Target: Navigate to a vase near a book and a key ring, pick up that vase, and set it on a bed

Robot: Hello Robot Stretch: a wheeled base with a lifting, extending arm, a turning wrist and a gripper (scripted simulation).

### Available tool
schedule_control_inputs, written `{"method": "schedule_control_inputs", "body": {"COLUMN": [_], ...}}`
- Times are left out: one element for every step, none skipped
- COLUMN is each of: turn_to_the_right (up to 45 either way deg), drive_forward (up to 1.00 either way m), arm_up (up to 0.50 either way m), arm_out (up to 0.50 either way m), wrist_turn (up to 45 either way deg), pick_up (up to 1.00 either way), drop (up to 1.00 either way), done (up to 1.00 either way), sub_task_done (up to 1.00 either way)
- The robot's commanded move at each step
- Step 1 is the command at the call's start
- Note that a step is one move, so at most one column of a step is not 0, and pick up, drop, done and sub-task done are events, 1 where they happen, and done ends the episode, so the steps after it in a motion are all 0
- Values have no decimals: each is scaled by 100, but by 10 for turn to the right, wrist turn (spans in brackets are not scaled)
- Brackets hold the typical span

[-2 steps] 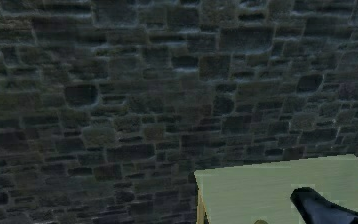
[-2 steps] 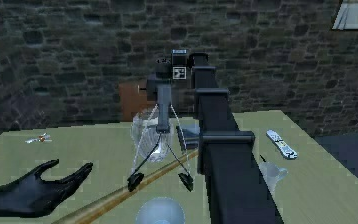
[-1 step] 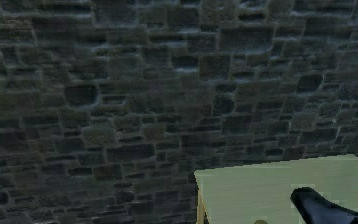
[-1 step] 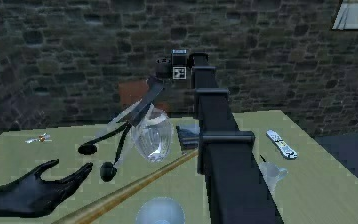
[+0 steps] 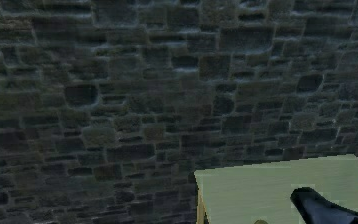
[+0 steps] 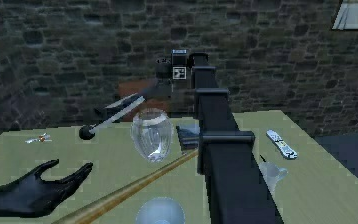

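Several things are spread on a pale green table [image 6: 317,170] in the arm side view, backed by a dark stone wall [image 6: 67,50]. At the lower left a black hand-shaped object [image 6: 37,188] is seen lying, and above it, near the table's left edge, a small pale item [image 6: 37,138]. Left of centre the gripper [image 6: 99,124] is seen, its thin fingers [image 6: 122,108] slanting down to the left over the tabletop; whether anything is held cannot be told. Just right of the fingers the clear glass vase [image 6: 154,137] stands upright on the table, at the frame's centre. A brown stick [image 6: 137,185] runs diagonally below it. The arm [image 6: 222,140] rises right of centre, and a small patterned oblong item lies at the right. In the forward view the table's corner is shown at the lower right, under the same wall.
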Motion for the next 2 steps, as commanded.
{"method": "schedule_control_inputs", "body": {"turn_to_the_right": [0, 0], "drive_forward": [0, 0], "arm_up": [0, 0], "arm_out": [0, 0], "wrist_turn": [450, 120], "pick_up": [0, 0], "drop": [0, 0], "done": [0, 0], "sub_task_done": [0, 0]}}
